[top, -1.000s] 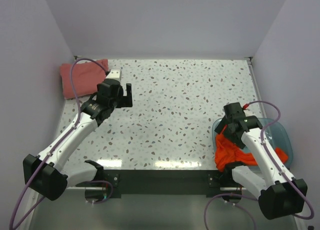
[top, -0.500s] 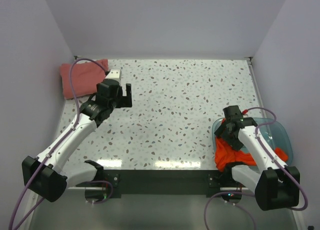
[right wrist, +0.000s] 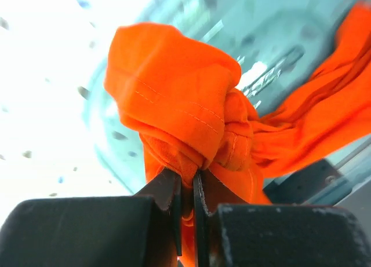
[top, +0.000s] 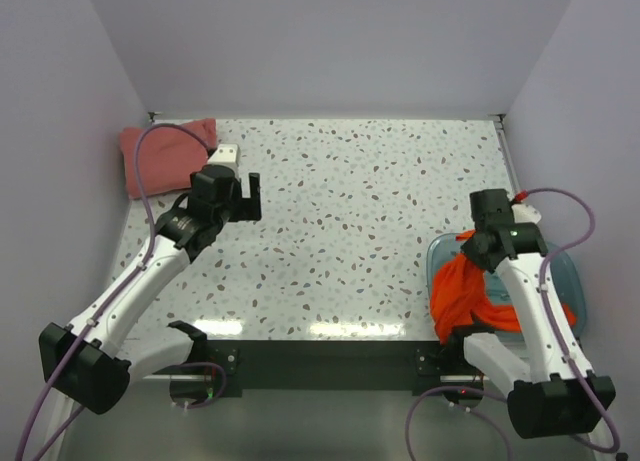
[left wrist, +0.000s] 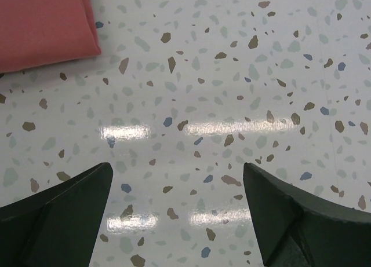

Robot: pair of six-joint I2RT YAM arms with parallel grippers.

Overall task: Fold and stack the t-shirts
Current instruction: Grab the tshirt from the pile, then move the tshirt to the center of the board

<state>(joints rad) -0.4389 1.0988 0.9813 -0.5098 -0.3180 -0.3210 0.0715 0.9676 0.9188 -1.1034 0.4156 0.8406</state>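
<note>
The bright orange-red t-shirt (top: 462,291) hangs bunched over the blue tub (top: 560,271) at the right. My right gripper (top: 478,253) is shut on a fold of it, and the cloth (right wrist: 179,116) bulges out just past the fingertips (right wrist: 186,189). The dusty pink-red t-shirt (top: 160,156) lies folded at the far left corner; its edge (left wrist: 43,24) shows at the top left of the left wrist view. My left gripper (top: 245,194) hovers open over bare table to the right of that shirt, with nothing between its fingers (left wrist: 64,203).
The translucent blue tub sits at the table's right near corner, against the right wall. Grey walls close in the table on the left, back and right.
My right gripper has shut on the orange-red shirt and lifted part of it a little. The left arm has shifted only slightly.
</note>
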